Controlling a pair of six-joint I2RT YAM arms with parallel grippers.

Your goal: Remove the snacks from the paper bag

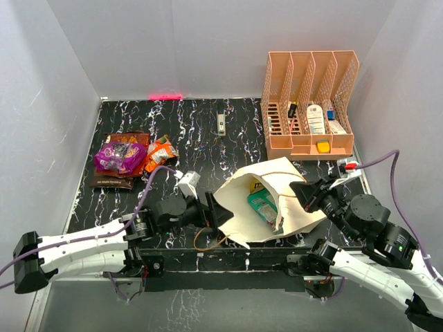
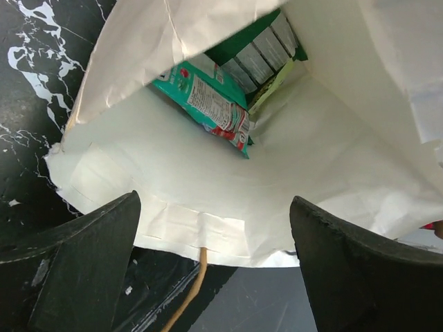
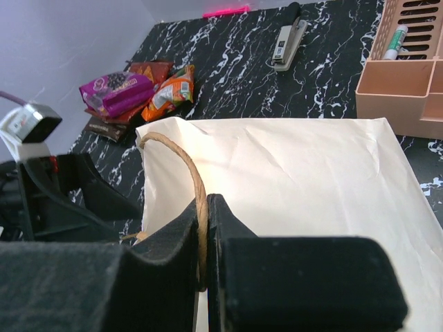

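The paper bag lies on its side in the middle of the table, mouth open to the left. My left gripper is open right at that mouth, its fingers straddling the lower lip with nothing held. Inside lie a teal-green snack packet and a darker green one behind it. My right gripper is shut on the bag's brown cord handle, above the bag's upper side. Purple, orange and dark brown snacks lie in a pile at the left.
A peach mesh organiser with bottles and tubes stands at the back right. A stapler lies at the back middle. The bag's other cord handle hangs over the table's near edge. White walls enclose three sides.
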